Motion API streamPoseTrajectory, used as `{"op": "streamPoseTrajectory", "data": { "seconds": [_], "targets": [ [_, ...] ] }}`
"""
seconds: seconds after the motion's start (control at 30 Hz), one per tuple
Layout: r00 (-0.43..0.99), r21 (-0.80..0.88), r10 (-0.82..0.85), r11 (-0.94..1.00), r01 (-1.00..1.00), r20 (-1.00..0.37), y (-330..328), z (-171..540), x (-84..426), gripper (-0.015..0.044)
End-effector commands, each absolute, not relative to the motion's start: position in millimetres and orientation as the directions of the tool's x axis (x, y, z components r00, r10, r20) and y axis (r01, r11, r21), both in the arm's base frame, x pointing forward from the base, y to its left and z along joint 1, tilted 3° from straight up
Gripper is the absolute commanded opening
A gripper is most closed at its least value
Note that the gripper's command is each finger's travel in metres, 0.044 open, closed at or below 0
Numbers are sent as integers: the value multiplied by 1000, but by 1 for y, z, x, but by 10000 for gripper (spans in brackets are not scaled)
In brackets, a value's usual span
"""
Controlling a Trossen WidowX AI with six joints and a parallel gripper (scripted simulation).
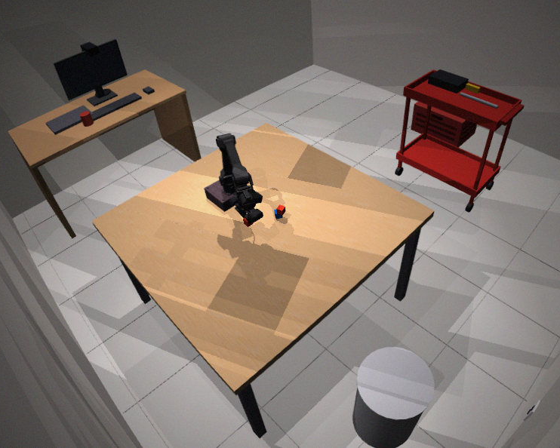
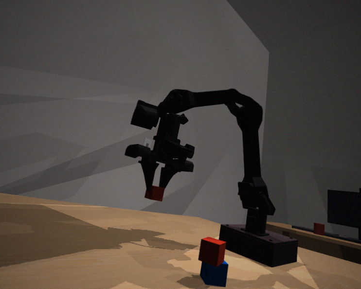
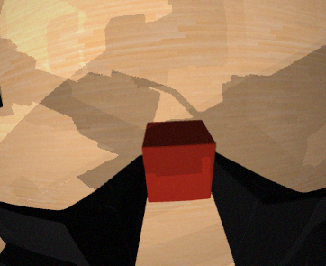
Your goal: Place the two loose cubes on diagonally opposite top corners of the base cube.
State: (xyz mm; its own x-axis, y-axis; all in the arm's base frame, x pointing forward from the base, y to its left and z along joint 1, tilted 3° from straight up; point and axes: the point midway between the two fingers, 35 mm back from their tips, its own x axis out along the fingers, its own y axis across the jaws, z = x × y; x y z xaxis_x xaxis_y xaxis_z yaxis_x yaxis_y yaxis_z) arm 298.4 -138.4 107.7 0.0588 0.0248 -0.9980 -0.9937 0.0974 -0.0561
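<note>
My gripper (image 2: 155, 189) (image 3: 176, 160) is shut on a red cube, one finger on each side. This held red cube (image 2: 154, 193) (image 3: 179, 175) (image 1: 247, 222) is in the air above the table and looks nearly level. The blue base cube (image 2: 214, 273) (image 1: 278, 213) stands on the table, nearer to the exterior view than the gripper. A second red cube (image 2: 212, 251) (image 1: 280, 209) rests on top of the base cube, set off to one side, so part of the blue top shows. The base cube is not in the wrist view.
The arm's dark base block (image 2: 258, 244) (image 1: 219, 194) sits on the wooden table (image 1: 355, 209) behind the stacked cubes in the exterior view. A desk with a monitor (image 1: 91, 69), a red cart (image 1: 447, 169) and a round bin (image 1: 395, 383) stand away from the table.
</note>
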Motion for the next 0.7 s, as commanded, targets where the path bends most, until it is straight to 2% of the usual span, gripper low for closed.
{"op": "streamPoseTrajectory", "data": {
  "seconds": [0.0,0.67],
  "targets": [
    [62,-58,28,123,-991,-998,-133,112,299,105],
    [61,-37,31,506,-862,-998,-69,111,305,105]
  ]
}}
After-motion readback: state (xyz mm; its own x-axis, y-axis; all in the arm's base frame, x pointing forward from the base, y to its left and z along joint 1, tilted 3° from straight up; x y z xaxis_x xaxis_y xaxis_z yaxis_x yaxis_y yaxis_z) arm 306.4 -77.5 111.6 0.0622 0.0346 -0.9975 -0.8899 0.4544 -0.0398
